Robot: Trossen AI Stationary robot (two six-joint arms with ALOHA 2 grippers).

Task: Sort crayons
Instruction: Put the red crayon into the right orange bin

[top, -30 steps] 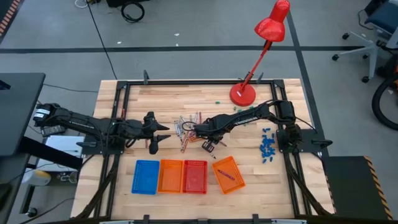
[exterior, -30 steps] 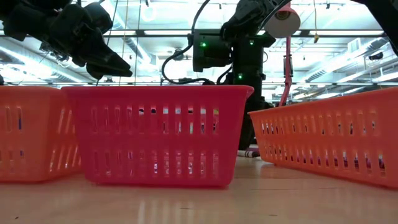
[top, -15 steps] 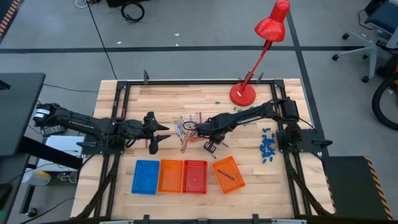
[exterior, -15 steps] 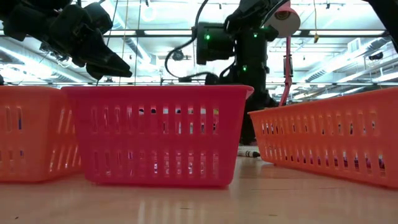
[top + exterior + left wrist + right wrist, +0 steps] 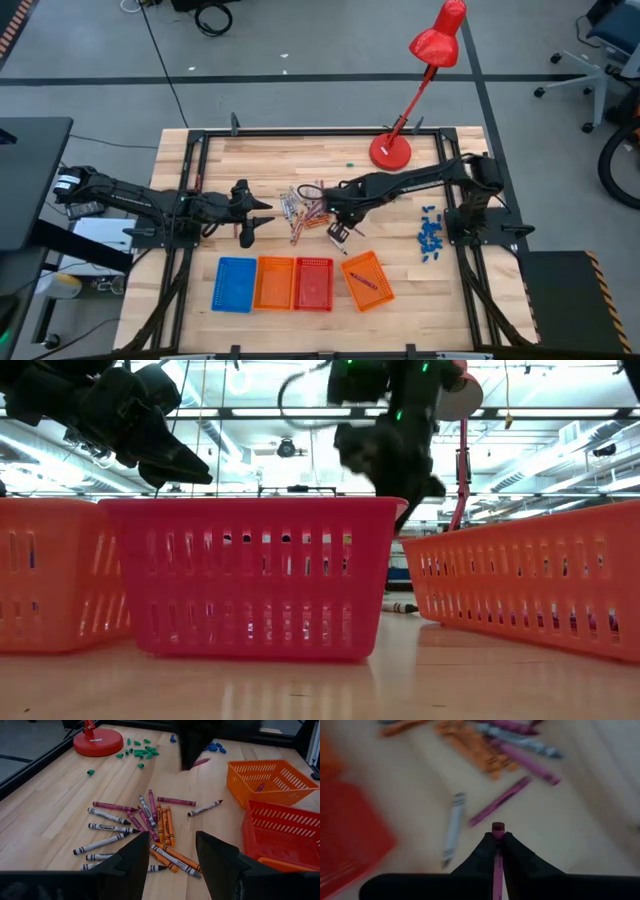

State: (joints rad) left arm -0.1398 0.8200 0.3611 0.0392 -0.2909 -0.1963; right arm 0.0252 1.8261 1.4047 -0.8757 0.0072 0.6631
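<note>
A pink crayon [image 5: 497, 855] is pinched between the closed fingers of the right gripper [image 5: 497, 840], seen at the bottom centre of the right wrist view (only its tip and a strip of shaft are visible). In the high view that gripper [image 5: 335, 213] is found at mid-frame, just right of the loose crayons [image 5: 300, 208] scattered on the table [image 5: 260, 160]. The left gripper [image 5: 250, 212] is held left of the pile, its fingers spread and empty. Four baskets are lined along the lower centre; one crayon lies in the tilted orange basket [image 5: 367, 280].
</note>
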